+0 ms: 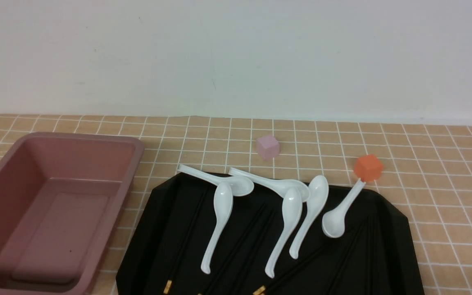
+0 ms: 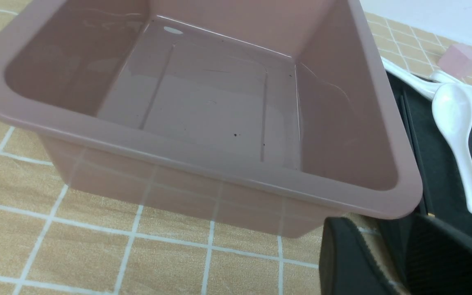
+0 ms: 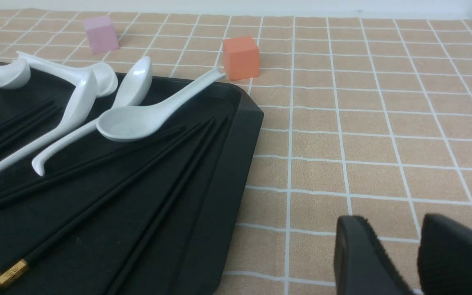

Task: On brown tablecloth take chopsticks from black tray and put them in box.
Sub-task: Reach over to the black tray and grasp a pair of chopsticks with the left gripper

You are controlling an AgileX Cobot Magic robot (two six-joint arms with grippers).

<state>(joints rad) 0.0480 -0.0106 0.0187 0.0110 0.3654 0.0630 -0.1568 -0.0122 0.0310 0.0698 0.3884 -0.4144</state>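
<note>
Task barely starting: thin black gold-banded chopsticks (image 3: pixel 137 177) are lying on the glossy black tray (image 3: pixel 228 172) beside the right hand (image 3: pixel 400 250), the deep pink plastic box (image 2: pixel 203 160) by the left hand (image 2: pixel 383 250) is sitting empty, both hands seemingly apart.

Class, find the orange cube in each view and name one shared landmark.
Front view: orange cube beyond the black tray's far right corner, at a spoon's handle tip.
Left wrist view: not in it.
Right wrist view: orange cube at that same handle tip.
Shared landmark: pink cube.
</note>
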